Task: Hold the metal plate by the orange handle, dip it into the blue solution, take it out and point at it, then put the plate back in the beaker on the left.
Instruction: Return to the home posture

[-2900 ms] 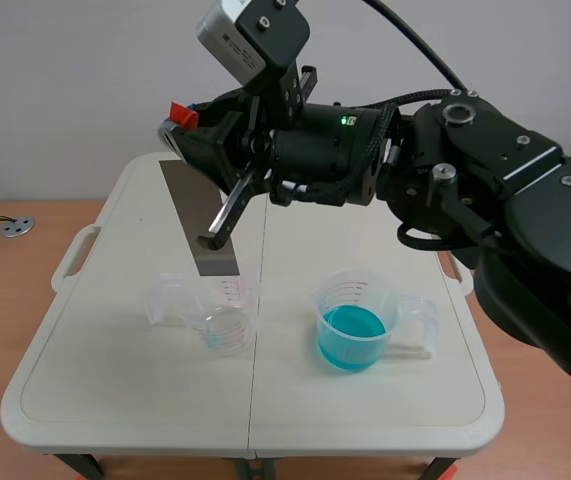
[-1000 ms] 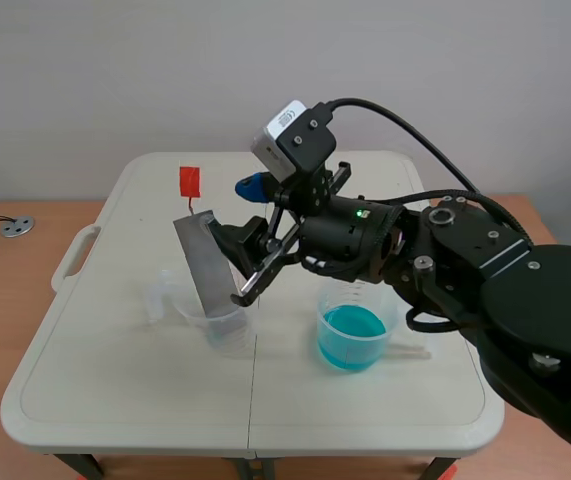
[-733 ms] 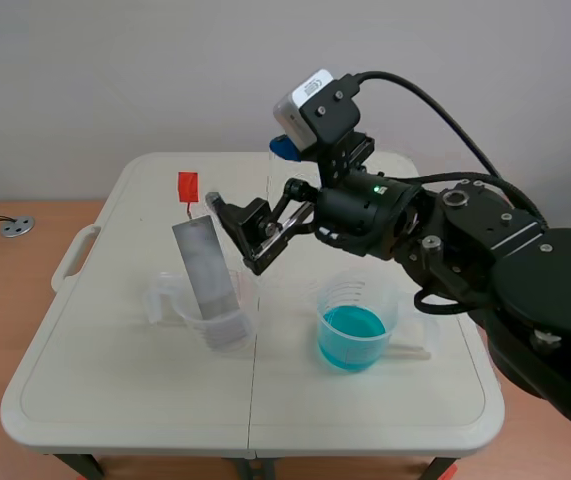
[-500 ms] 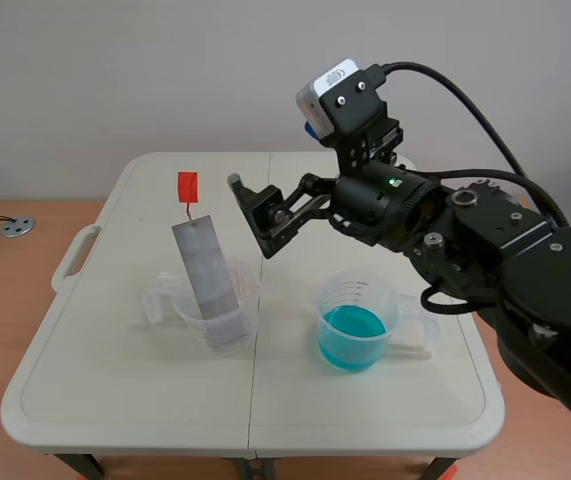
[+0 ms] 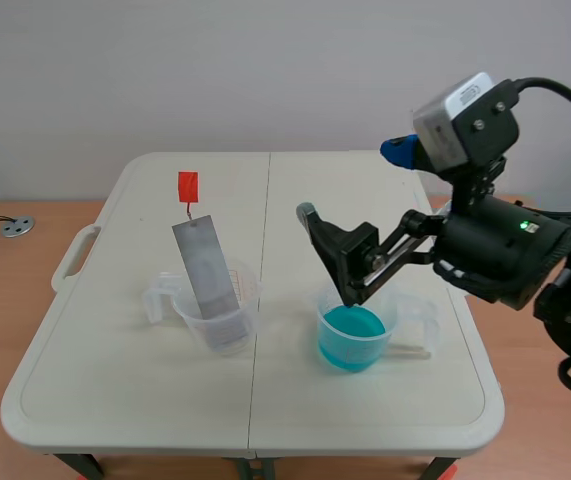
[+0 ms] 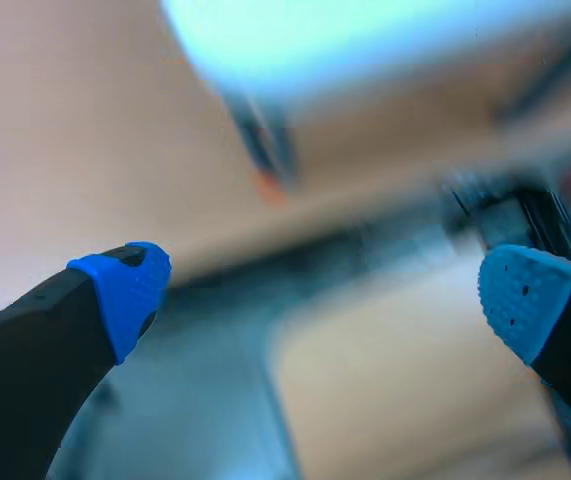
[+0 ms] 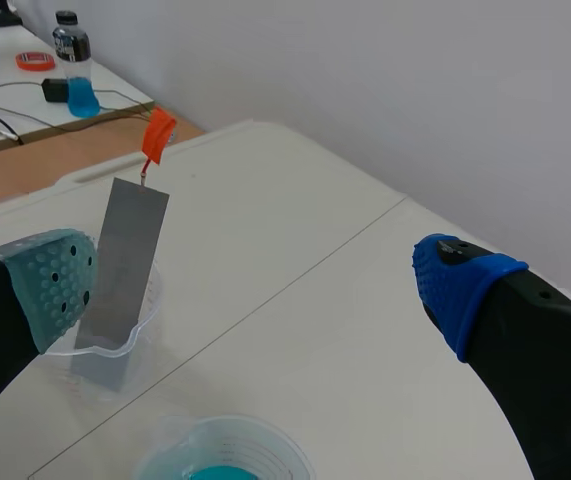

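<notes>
Left of centre in the scene view, the metal plate [image 5: 208,275] is leaning in the clear beaker [image 5: 237,322], its orange handle [image 5: 188,185] sticking up and nothing gripping it. Right gripper [image 7: 255,285] is hanging wide open over the blue solution beaker [image 5: 385,300], right of centre. Left gripper [image 6: 323,295] is gaping too, with blurred surroundings. Plate looks to be back in place, so the arm should be lifting clear without bumping either beaker.

The grey metal plate [image 5: 205,268] stands tilted in the clear left beaker [image 5: 249,291] on my left, lower end inside, with its orange handle [image 5: 188,185] uppermost on a thin wire. Well apart on my right, the right beaker [image 5: 392,312] holds blue solution [image 5: 351,328].
</notes>
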### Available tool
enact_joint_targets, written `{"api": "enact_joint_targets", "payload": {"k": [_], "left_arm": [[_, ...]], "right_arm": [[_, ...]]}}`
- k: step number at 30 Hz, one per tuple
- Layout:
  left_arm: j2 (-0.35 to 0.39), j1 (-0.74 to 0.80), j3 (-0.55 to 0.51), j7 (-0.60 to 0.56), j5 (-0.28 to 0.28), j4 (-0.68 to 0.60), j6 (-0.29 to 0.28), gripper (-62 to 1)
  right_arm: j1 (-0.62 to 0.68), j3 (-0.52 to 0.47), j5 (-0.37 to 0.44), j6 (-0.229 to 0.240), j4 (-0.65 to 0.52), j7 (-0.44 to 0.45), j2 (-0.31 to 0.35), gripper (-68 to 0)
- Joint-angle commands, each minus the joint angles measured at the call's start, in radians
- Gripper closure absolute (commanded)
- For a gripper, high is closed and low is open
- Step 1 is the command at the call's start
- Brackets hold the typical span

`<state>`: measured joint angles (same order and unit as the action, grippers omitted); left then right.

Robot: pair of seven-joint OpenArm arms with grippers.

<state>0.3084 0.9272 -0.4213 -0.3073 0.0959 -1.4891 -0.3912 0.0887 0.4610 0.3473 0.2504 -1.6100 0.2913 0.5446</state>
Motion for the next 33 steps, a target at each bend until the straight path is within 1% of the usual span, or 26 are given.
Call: {"api": "enact_joint_targets", "payload": {"k": [1,4,9,12,15,19,22,27,33], "left_arm": [[-0.003,0.024,0.004,-0.036,0.015,-0.074,0.003,-62.3],[-0.004,0.029,0.002,-0.058,0.016,-0.203,0.023,-62.3],[-0.015,0.031,0.016,-0.081,0.016,-0.382,0.023,-62.3],[-0.014,0.048,0.041,-0.105,0.016,-0.470,0.023,-62.3],[-0.014,0.059,0.078,-0.119,0.016,-0.533,0.023,-62.3],[-0.014,0.055,0.119,-0.116,0.016,-0.569,0.023,-62.3],[-0.014,0.056,0.132,-0.115,0.016,-0.574,0.019,-62.3],[-0.014,0.055,0.133,-0.115,0.016,-0.574,0.004,-62.3],[-0.014,0.056,0.133,-0.115,0.016,-0.574,0.004,-62.3]], "right_arm": [[0.029,-0.034,0.006,-0.001,-0.041,0.019,0.020,-66.3],[0.121,-0.092,0.005,-0.001,-0.100,0.018,0.039,-66.3],[0.273,-0.182,0.005,0.000,-0.179,0.019,0.045,-66.3],[0.356,-0.229,0.005,0.000,-0.224,0.019,0.045,-66.3],[0.437,-0.270,0.005,0.000,-0.270,0.019,0.045,-66.3],[0.537,-0.317,0.005,-0.001,-0.328,0.019,0.045,-66.3],[0.585,-0.344,0.005,-0.001,-0.348,0.019,0.045,-66.3],[0.590,-0.352,0.005,-0.001,-0.348,0.007,0.045,-66.3],[0.590,-0.352,0.005,-0.001,-0.348,0.007,0.045,-66.3]]}}
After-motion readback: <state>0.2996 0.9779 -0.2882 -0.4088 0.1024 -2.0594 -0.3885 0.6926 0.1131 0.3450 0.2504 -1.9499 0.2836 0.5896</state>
